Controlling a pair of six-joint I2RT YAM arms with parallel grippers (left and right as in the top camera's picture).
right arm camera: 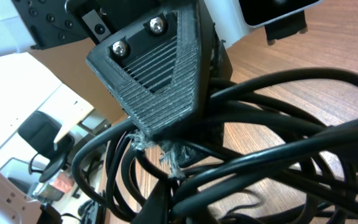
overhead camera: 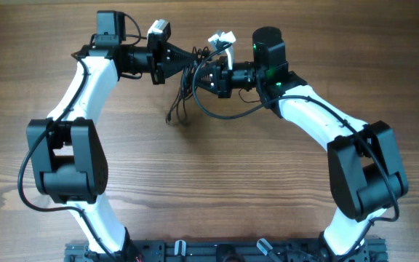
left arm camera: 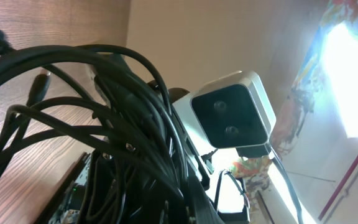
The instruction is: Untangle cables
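Wooden table (overhead camera: 217, 182) spreads wide around the cables (overhead camera: 182, 91), clenched by left pincer (overhead camera: 189, 54) and right pincer (overhead camera: 199, 73).

Wood-grain table (overhead camera: 209, 182) beneath hanging cables (left arm camera: 123, 143)

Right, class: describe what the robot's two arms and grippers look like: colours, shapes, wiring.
Both the left arm and right arm have white curved links joined by bulky black joint housings. A black wire runs along each. The left gripper and right gripper are black and wedge-shaped, each with a white camera behind it. Green lights glow on the right arm.
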